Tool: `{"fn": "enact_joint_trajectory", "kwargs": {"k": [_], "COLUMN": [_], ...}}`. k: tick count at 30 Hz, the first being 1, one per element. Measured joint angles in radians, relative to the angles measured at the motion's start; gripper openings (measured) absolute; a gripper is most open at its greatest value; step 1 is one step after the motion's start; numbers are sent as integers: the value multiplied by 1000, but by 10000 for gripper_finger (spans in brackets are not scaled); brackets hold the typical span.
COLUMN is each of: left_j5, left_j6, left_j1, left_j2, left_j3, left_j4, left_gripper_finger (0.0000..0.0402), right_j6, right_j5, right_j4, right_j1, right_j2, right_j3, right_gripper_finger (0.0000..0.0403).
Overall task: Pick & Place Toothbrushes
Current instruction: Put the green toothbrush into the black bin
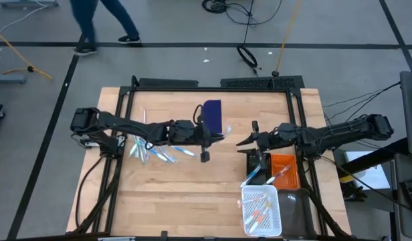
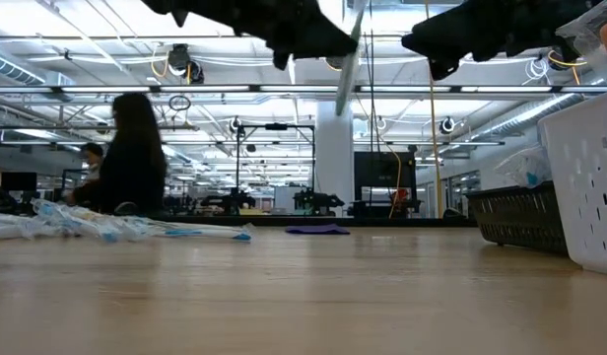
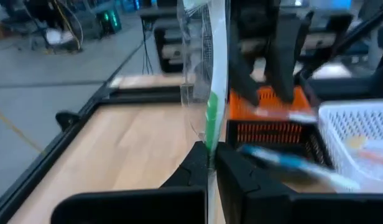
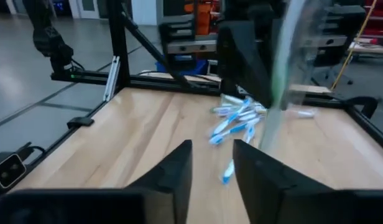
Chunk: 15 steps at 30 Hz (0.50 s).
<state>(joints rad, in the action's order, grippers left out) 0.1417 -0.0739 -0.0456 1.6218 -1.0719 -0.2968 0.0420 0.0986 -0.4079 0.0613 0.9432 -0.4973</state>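
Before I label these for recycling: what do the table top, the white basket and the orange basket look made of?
Table top: pale wood, matte, with visible plank grain. White basket: likely moulded plastic, since its walls are evenly perforated and smooth. Orange basket: probably plastic too, with slotted sides in the left wrist view; the finish is unclear.

high – straight down | low – level at table [image 2: 284, 296] | wrists – facing across, sharing it

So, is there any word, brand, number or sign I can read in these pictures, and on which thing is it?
None can be read.
Wrapped toothbrush in the left claw: the clear wrapper shows no readable print; blurred.
Orange basket, white basket, dark blue rectangle: no lettering visible.
Room behind the table in the low view: any signs are too small to read.
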Motion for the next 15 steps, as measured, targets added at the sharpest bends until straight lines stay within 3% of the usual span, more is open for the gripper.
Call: {"fn": "enact_joint_trajectory", "kwargs": {"k": [7, 15], "left_j5": [-2, 6], "left_j6": [-2, 19], "left_j1": [-3, -10], "left_j2": [102, 161], "left_j3": [1, 2], "left_j4": [-186, -282], "left_gripper_finger": [7, 7], "right_j6": [15, 47], "right_j5": [-25, -102], "right_j4": [-57, -142], "right_j1": [-3, -4], "right_j2": [33, 106], "right_j3": [-1, 1], "right_gripper_finger": [159, 163]}}
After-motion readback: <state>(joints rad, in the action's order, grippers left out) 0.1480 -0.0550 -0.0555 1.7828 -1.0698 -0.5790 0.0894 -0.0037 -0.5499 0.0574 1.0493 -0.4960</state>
